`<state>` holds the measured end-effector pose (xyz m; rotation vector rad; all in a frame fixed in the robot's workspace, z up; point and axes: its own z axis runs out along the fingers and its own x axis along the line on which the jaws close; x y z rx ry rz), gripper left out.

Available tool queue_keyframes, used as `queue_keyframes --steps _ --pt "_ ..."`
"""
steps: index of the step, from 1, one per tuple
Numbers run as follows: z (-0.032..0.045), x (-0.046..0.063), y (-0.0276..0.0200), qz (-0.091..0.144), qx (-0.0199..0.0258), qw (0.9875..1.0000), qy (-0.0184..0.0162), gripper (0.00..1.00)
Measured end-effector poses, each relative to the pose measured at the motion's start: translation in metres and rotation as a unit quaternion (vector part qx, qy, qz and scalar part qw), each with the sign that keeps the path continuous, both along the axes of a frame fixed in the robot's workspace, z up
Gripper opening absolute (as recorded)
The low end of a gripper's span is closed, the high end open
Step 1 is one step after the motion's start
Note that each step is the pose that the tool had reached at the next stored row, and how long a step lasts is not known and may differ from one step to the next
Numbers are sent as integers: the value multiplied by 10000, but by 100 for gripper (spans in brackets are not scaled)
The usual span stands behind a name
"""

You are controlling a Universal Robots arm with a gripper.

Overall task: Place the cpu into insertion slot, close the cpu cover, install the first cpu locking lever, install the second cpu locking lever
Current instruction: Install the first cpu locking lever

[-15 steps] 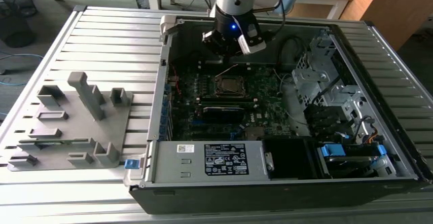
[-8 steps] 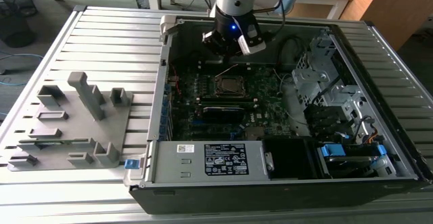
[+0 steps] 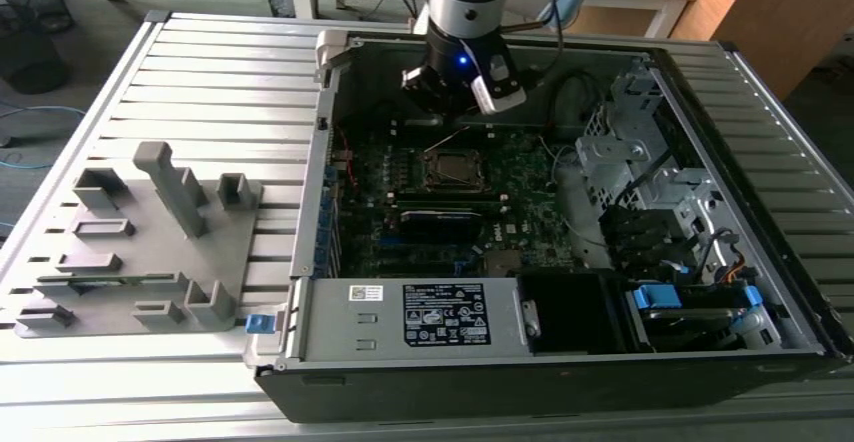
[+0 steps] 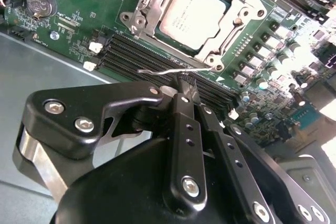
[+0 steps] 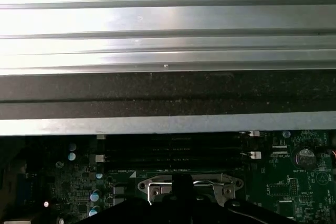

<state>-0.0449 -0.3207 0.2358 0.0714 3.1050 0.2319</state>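
Note:
The cpu point(image 4: 192, 16), a dull silver square, lies in the insertion slot point(image 4: 247, 13), which also shows mid-board in the exterior view point(image 3: 454, 169). The cpu cover point(image 4: 148, 4) lies down around the chip, its front edge point(image 5: 157, 186) showing in the first wrist view. A thin wire cpu locking lever point(image 4: 157, 71) sticks up beside the socket, and it shows as a bright line point(image 3: 446, 142) in the exterior view. My gripper point(image 4: 182, 83) is shut on nothing. In the exterior view my gripper point(image 3: 458, 122) hangs just behind the socket.
The open computer case point(image 3: 310, 212) lies on a slatted metal table. A labelled power supply box point(image 3: 427, 314) sits at its front, drive bays point(image 3: 641, 162) on the exterior view's right. A grey fixture block point(image 3: 147, 242) stands on the exterior view's left. Memory slots point(image 4: 136, 51) run beside the socket.

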Motion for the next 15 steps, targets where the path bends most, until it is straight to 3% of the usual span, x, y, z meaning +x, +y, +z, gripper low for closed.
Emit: queue_keyframes --steps 15 --pt "-34 24 24 0 38 10000 -1 11"
